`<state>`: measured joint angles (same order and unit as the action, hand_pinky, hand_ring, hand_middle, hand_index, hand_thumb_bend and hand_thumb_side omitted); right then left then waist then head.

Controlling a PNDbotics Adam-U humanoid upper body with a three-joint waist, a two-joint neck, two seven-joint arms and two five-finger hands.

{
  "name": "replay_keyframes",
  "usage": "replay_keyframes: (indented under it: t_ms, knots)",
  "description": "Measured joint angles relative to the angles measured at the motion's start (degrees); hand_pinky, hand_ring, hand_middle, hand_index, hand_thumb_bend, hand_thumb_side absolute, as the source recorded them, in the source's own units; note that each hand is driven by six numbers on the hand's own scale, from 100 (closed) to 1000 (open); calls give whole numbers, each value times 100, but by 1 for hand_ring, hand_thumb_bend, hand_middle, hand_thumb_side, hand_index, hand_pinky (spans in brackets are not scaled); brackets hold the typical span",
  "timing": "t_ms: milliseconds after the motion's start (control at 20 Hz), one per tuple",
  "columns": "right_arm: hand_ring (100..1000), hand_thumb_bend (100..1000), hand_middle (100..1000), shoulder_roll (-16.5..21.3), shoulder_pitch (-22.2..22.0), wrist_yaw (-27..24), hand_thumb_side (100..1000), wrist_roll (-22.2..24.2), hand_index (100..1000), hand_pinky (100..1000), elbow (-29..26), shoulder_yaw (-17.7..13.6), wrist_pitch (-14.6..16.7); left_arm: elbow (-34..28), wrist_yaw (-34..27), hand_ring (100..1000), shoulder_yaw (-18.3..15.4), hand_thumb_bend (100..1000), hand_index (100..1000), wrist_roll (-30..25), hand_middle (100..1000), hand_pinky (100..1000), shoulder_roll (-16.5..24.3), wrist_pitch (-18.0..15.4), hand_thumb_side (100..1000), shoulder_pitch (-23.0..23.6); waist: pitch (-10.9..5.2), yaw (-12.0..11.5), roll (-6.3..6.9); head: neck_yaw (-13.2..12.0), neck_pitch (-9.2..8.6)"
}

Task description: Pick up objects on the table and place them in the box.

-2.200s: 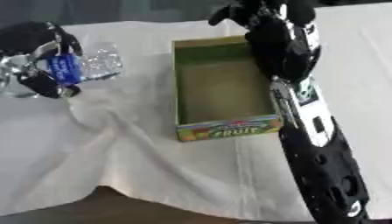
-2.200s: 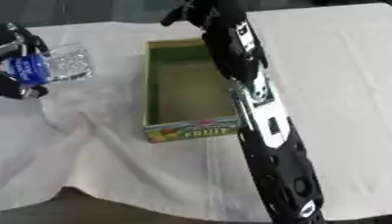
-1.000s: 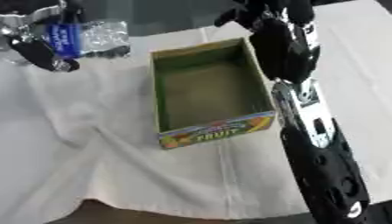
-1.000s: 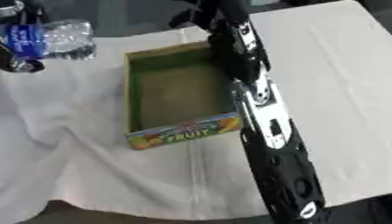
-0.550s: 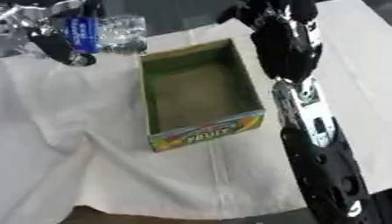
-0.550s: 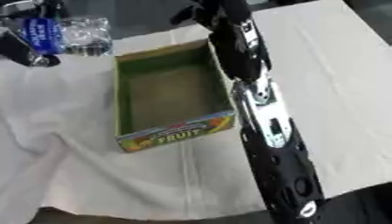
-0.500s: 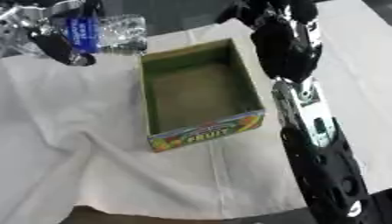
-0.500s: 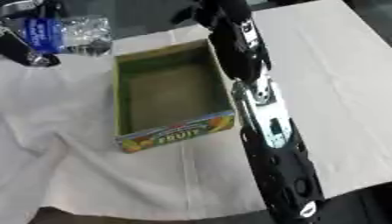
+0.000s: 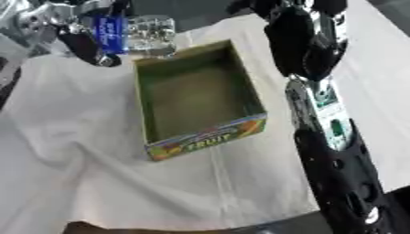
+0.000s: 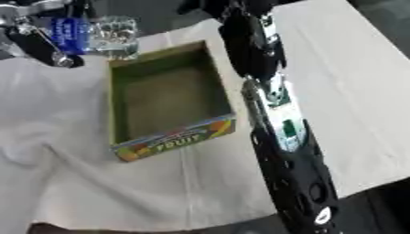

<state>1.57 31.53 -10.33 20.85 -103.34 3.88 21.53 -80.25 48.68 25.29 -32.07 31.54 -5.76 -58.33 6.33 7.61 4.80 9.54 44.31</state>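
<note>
— One item under handling?
— Yes. A clear plastic bottle (image 9: 136, 34) with a blue label, held by the left hand (image 9: 76, 32) at the upper left, above the far left corner of the box (image 9: 196, 98). Fingers are curled round the labelled end; the clear end points toward the box. The bottle's cap end is hidden behind the hand.
— Box contents?
— Open top, green inner walls, "FRUIT" printed on the near side. It stands on a creased white cloth (image 9: 96, 183); nothing visible inside.
— Right hand?
— The right arm (image 10: 276, 119) runs from the lower right up past the box's right side. The right hand (image 10: 210, 5) is cut off at the top edge; cannot tell how its fingers are set.
</note>
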Motion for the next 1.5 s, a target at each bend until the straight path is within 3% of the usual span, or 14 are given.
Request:
replay_keyframes:
  t_ms: [500,1000,1050,1100,1150,1200,1350,1500]
  knots:
    - [785,405,838,-4,11,-20,1000,-99,881,610,-97,-1,-64,763,190,294,76,296,364,83,253,100,-692,-201,100,-315,-40,108,41,-1,0]
    - [788,408,841,-8,3,30,1000,-98,887,609,-98,-8,-112,1019,268,338,74,347,417,187,314,111,-1006,-293,100,-334,-69,258,91,-2,0]
    - [788,408,841,-8,2,32,1000,-96,887,609,-98,-16,-115,1028,268,360,74,385,435,195,340,138,-1027,-302,220,-335,-69,266,95,-2,0]
    - [788,408,841,-8,2,36,1000,-94,887,609,-98,-22,-117,1042,266,360,74,385,435,206,340,138,-1046,-313,220,-335,-69,277,97,-2,0]
    - [789,408,842,-8,0,39,1000,-94,888,610,-98,-32,-118,1044,261,413,74,462,477,219,388,200,-1050,-327,455,-335,-69,288,99,-2,0]
    - [789,408,842,-8,0,43,1000,-94,888,610,-98,-36,-119,1044,242,446,74,505,501,234,416,235,-1059,-350,530,-335,-69,288,101,-2,0]
    - [789,409,842,-9,0,64,1000,-95,889,610,-98,-39,-120,1046,104,564,74,686,641,253,510,381,-1089,-428,699,-334,-69,292,101,-2,0]
    - [790,408,842,-10,-1,82,1000,-104,889,610,-98,-48,-129,1114,-236,691,74,817,776,137,587,527,-1089,-476,761,-334,-91,294,94,-1,0]
